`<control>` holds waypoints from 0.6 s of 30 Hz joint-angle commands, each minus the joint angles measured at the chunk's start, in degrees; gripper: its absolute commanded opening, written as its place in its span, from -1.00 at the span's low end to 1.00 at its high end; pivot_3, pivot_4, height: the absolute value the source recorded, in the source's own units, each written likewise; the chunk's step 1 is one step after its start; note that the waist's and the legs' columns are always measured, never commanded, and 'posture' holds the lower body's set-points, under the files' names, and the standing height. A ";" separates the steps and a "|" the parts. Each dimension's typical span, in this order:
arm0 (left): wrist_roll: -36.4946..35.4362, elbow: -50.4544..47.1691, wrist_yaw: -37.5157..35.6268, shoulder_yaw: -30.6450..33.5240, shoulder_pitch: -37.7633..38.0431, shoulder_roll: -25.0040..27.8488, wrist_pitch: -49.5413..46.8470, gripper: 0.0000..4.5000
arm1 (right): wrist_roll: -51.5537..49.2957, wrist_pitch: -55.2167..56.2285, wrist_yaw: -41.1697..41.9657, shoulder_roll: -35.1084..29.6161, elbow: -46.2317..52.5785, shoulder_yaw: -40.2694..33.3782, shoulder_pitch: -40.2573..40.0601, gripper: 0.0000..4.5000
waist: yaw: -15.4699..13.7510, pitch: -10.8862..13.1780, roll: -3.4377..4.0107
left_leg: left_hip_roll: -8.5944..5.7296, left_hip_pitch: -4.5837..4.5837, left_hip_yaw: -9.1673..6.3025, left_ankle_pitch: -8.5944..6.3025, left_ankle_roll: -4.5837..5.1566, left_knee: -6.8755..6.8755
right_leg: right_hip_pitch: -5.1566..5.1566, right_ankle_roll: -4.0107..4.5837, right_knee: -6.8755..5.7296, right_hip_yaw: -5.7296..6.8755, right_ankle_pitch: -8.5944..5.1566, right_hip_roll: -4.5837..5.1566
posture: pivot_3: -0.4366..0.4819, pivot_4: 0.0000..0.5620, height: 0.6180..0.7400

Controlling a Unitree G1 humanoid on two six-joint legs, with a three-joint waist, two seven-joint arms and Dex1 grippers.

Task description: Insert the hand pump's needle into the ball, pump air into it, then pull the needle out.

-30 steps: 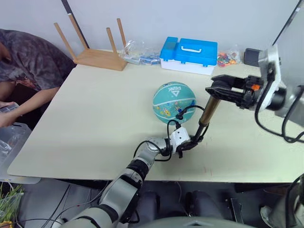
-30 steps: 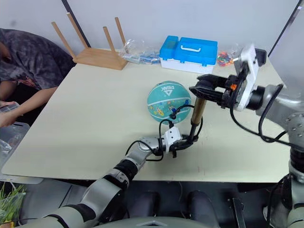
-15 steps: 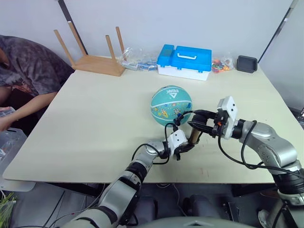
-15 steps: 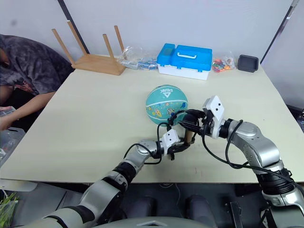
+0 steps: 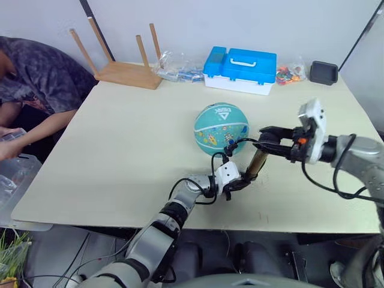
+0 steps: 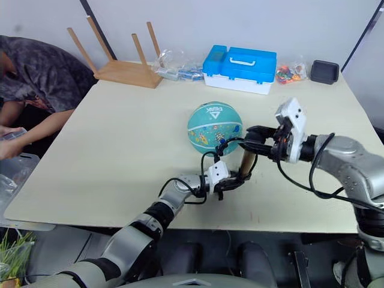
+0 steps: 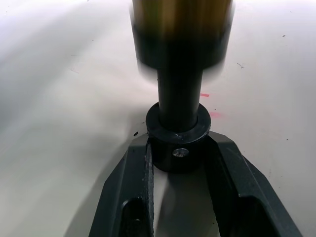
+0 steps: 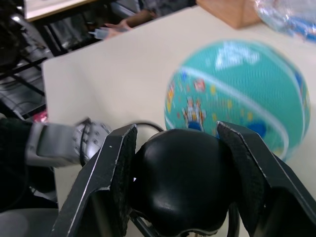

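The teal ball (image 5: pixel 221 127) rests mid-table. Just to its right the hand pump's bronze cylinder (image 5: pixel 257 163) stands tilted on the tabletop. My left gripper (image 5: pixel 239 183) is shut on the pump's black bottom cap (image 7: pixel 178 143), one finger (image 7: pixel 132 192) on each side. My right gripper (image 5: pixel 268 133) is shut on the black handle (image 8: pixel 180 182) above the cylinder. The thin black hose (image 5: pixel 235 144) loops from the pump's foot to the ball's near side. The needle's pin is too small to make out where the hose meets the ball.
A blue toolbox (image 5: pixel 240 69), an upturned wooden stool (image 5: pixel 123 71), plastic bags (image 5: pixel 177 65), small colourful bits (image 5: pixel 288 74) and a black tray (image 5: pixel 324 72) line the far edge. A person (image 5: pixel 36 84) sits at the left beside a clear bin (image 5: pixel 12 180).
My right gripper pushed the handle and cylinder down close to the left gripper half a second ago and has now lifted them partway up again. The left gripper and the ball stayed put. The camera shifted.
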State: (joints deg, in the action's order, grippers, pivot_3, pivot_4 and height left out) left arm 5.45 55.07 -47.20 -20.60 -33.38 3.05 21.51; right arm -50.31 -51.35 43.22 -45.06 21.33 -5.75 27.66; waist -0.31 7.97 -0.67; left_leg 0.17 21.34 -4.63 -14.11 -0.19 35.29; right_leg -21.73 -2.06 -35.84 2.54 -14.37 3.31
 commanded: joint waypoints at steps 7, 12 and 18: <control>4.39 10.06 1.31 -1.66 4.17 2.42 -5.15 -0.58 | -15.82 -10.32 -7.37 -7.60 -1.69 -14.14 15.75 -0.08 | -0.30 0.40 -0.02 | 0.02 0.28 -0.12 0.00 0.00 0.22 | -0.13 -0.03 0.00 0.15 0.03 0.01 | -0.05 -0.47 1.00; 4.47 9.82 1.24 -1.84 4.80 2.40 -4.90 -0.58 | -14.10 -10.01 -6.81 -7.65 -0.43 -11.58 11.03 -0.08 | -0.37 0.41 -0.04 | 0.00 0.32 -0.10 0.00 0.01 0.24 | -0.13 -0.03 0.00 0.14 0.03 0.03 | -0.05 -0.47 1.00; 4.32 8.97 1.05 -1.82 5.45 2.92 -4.76 -0.58 | -1.36 -0.96 -3.94 -2.75 -1.16 0.78 -1.26 -0.08 | 0.02 -0.24 -0.45 | 0.02 0.28 -0.12 0.00 0.01 0.23 | -0.02 -0.03 0.00 0.17 0.02 0.00 | -0.05 -0.47 1.00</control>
State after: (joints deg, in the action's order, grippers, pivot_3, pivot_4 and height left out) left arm 5.58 55.63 -46.44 -20.70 -33.15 3.07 21.56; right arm -59.09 -54.14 39.12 -48.22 21.36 -11.22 29.95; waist -0.29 7.74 -1.13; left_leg 0.20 21.55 -4.73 -14.12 -0.18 35.50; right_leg -21.70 -2.09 -35.84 2.69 -14.35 3.29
